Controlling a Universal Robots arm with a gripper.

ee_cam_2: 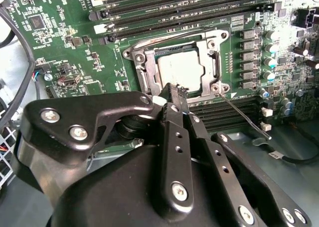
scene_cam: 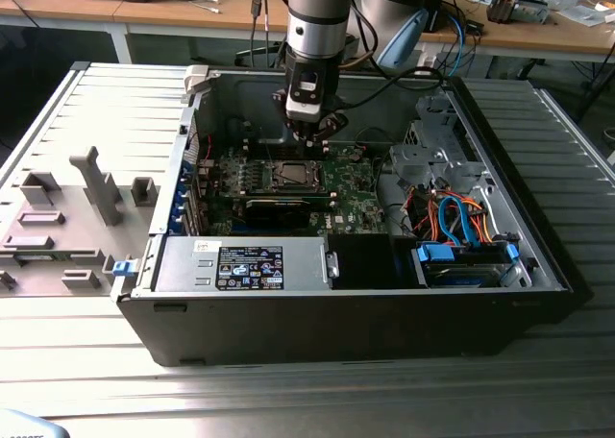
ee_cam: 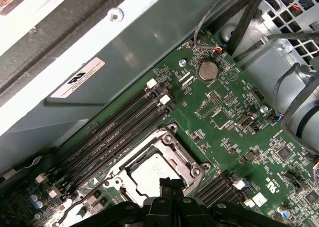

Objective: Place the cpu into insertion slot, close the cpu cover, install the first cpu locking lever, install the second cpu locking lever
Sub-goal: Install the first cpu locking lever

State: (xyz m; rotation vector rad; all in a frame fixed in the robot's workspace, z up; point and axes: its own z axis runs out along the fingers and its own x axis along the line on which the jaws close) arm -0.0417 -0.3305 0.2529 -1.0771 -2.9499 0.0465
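The cpu [ee_cam_2: 182,70] lies flat in the insertion slot [ee_cam_2: 135,54] on the green motherboard, its dull silver top showing through the cut-out of the cpu cover [ee_cam_2: 213,62], which lies down over it. One thin wire locking lever [ee_cam_2: 244,113] sticks out sideways from a socket corner, away from the frame. Another lever [ee_cam_2: 169,38] runs along the socket's edge by the memory slots. My gripper [ee_cam_2: 175,95] hovers just above the socket, fingers together and holding nothing. In the first wrist view the gripper [ee_cam: 172,183] is over the cpu [ee_cam: 149,174]. In the exterior view the gripper [scene_cam: 309,135] hangs above the socket [scene_cam: 292,175].
The open computer case [scene_cam: 192,102] lies on a slatted metal table. A memory module sits close in front of the socket. Memory slots [ee_cam_2: 189,10] lie beyond it. A drive cage [scene_cam: 437,150] and orange and blue cables [scene_cam: 456,217] are at the exterior view's right. A grey parts fixture [scene_cam: 67,217] is at its left.
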